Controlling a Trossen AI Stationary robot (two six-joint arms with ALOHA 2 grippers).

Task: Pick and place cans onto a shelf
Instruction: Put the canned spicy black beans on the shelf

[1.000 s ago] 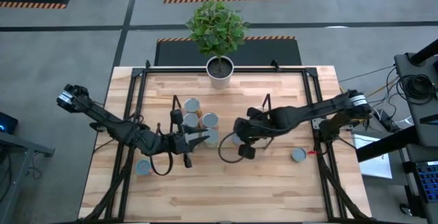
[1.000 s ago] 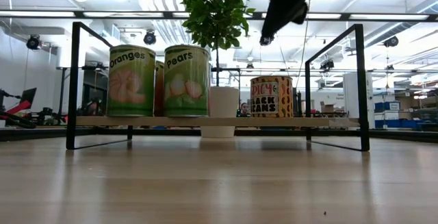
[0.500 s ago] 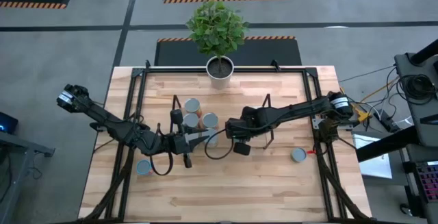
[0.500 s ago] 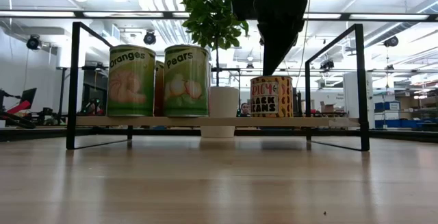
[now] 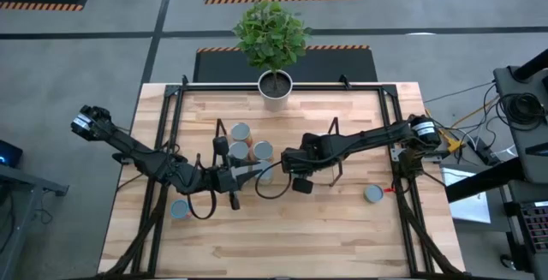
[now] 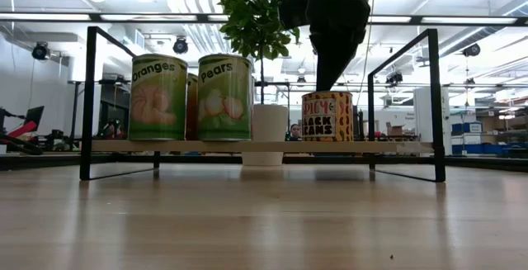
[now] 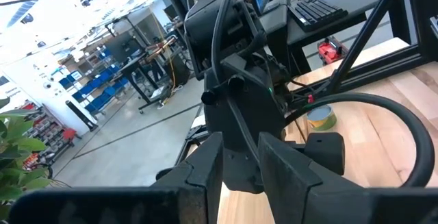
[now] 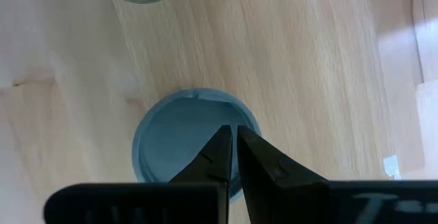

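Observation:
The shelf (image 6: 396, 147) stands mid-table and bears an Oranges can (image 6: 158, 97), a Pears can (image 6: 224, 97) and a black beans can (image 6: 327, 117). My right gripper (image 8: 230, 133) is shut and points steeply down. Its tips hang over the grey-blue top (image 8: 178, 135) of the black beans can, and I cannot tell whether they touch it. My left gripper (image 7: 241, 169) points level toward the right arm from the shelf's left part (image 5: 248, 173). Its fingers stand slightly apart with nothing between them. Two loose cans stand on the table, one at the left (image 5: 179, 210) and one at the right (image 5: 373, 194).
A white plant pot (image 5: 275, 86) with a green bush stands at the table's far edge. A black frame (image 5: 402, 169) borders the table on both sides. More can tops (image 5: 240, 132) crowd the shelf's left half. Bare wood lies along the near edge.
My right gripper has come down and moved toward the table's left, tipping more steeply downward. It now hangs just over the black beans can and has stayed shut. Most of this happened in the first half second.

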